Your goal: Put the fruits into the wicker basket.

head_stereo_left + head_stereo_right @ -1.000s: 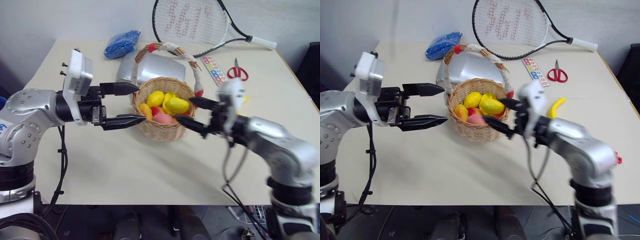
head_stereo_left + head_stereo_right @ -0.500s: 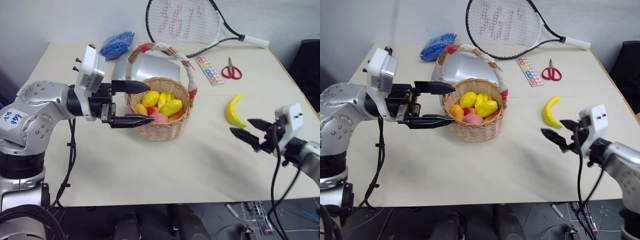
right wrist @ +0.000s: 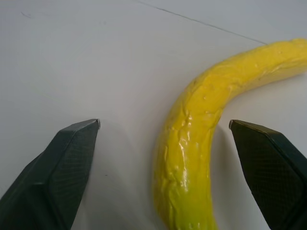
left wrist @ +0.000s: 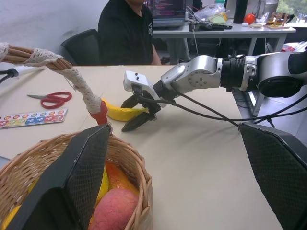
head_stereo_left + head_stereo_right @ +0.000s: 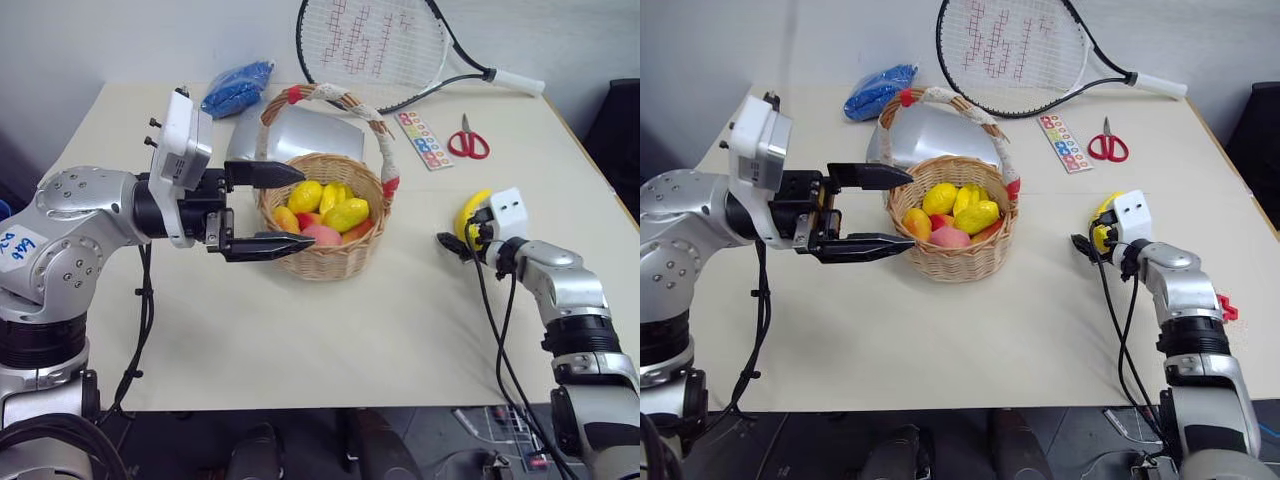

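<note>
Where a second before the right gripper (image 3: 165, 129) had hung beside the wicker basket (image 5: 322, 258), it had swung well out to the right of the basket and dropped to the banana (image 3: 201, 143) lying on the counter (image 5: 300, 340). Its fingers (image 3: 57, 163) stood apart, one on either side of the fruit and not touching it, so nothing was gripped yet. The left gripper (image 5: 285, 208) had stayed at the basket's left rim, fingers spread wide and empty, one over the rim. The lemon (image 5: 347, 213) and the peach (image 5: 320, 235) sat in the basket with other yellow fruits. I judged the banana the last fruit outside it, so the next need was a closing grip and a carry back to the basket.
</note>
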{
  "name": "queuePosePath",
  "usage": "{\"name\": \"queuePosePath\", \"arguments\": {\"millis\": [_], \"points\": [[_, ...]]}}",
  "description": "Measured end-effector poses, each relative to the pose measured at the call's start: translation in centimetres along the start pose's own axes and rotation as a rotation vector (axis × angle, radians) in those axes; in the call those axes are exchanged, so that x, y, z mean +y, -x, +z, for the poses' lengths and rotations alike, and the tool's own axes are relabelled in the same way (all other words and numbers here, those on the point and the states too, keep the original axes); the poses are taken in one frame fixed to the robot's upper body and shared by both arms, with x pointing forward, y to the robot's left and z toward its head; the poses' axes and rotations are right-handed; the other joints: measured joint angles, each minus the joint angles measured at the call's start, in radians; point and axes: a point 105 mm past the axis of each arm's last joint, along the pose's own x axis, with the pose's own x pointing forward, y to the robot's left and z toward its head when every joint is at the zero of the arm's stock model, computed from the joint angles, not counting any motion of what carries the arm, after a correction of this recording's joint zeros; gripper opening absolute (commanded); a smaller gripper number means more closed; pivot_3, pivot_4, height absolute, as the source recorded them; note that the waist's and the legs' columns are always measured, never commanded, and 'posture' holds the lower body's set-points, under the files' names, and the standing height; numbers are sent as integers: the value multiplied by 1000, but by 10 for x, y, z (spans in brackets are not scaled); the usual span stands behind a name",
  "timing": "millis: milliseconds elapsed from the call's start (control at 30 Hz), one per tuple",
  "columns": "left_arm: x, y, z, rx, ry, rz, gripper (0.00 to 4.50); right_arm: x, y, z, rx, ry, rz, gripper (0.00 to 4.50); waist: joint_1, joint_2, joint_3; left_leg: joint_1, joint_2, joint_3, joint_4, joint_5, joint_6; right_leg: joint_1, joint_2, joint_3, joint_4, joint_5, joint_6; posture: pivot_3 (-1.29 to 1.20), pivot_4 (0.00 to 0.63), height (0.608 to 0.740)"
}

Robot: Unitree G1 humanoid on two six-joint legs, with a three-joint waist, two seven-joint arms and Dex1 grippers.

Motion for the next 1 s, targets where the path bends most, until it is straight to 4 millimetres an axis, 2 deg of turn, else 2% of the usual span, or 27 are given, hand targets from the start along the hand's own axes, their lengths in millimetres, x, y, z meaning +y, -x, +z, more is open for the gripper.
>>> {"name": "queuePosePath", "arguments": {"millis": [167, 267, 300, 433, 500, 567, 633, 733, 800, 933, 1000], "points": [[-3, 0, 0, -3, -5, 5, 4500, 5, -1, -2, -13, -8, 34, 1922, 0, 0, 0, 0, 0, 0, 0, 0, 0, 0, 0, 0, 1, 0, 0, 0, 150, 740], [-1, 2, 1, -7, -6, 20, 4500, 5, 5, -5, -25, -36, 51, 937, 4, 0, 0, 0, 0, 0, 1, 0, 0, 0, -1, 0, 1, 0, 0, 0, 150, 740], [-1, 2, 1, -7, -4, 22, 4500, 6, 8, -6, -26, -41, 64, 828, 4, 0, 0, 0, 0, 0, 1, 0, 0, 0, -1, 0, 1, 0, 0, 0, 150, 740], [1, 4, 0, -2, 0, 31, 4500, 10, 31, -9, -31, -47, 144, 828, 6, 0, 0, 0, 0, 0, 1, 0, 0, 0, -1, 0, 1, 0, 0, 0, 150, 740], [3, 7, -1, 5, 6, 42, 4500, 19, 55, -4, -39, -11, 245, 828, 7, 1, 0, 0, 0, -1, 0, 0, 0, 0, 0, -1, 1, 0, 0, 0, 150, 740], [6, 15, -4, 27, 24, 76, 4500, 42, 86, -2, -7, 49, 416, 828, 11, 3, 0, 0, 0, -1, 0, 0, -1, 0, 1, -1, 1, 0, 0, 0, 150, 740], [8, 21, -6, 39, 32, 97, 4500, 76, 118, 2, 34, 91, 632, 828, 7, 3, 0, 1, 1, -1, 0, 0, -1, 1, 1, -1, 2, 0, 0, 0, 150, 740], [7, 24, -8, 51, 42, 99, 4500, 118, 142, 20, 5, 141, 854, 828, 0, 2, 0, 4, 0, 0, 1, 0, -1, 3, 1, 0, 4, 0, 0, 0, 150, 740], [8, 25, -8, 54, 42, 102, 4500, 139, 143, 38, -54, 176, 930, 828, 0, 1, 1, 9, 0, 0, 0, 0, -1, 7, 1, 0, 4, 0, 0, 0, 150, 740], [7, 24, -6, 53, 36, 102, 4500, 180, 121, 92, -261, 188, 974, 828, -2, 1, 1, 14, 0, 0, -1, 0, -1, 11, 1, 0, 3, -1, -2, 0, 150, 740], [7, 24, -6, 53, 35, 101, 4500, 199, 114, 106, -300, 191, 1001, 828, 2, 1, 1, 12, 1, -1, -2, -1, -2, 9, 1, -1, 3, -2, -3, 0, 150, 740]]}}
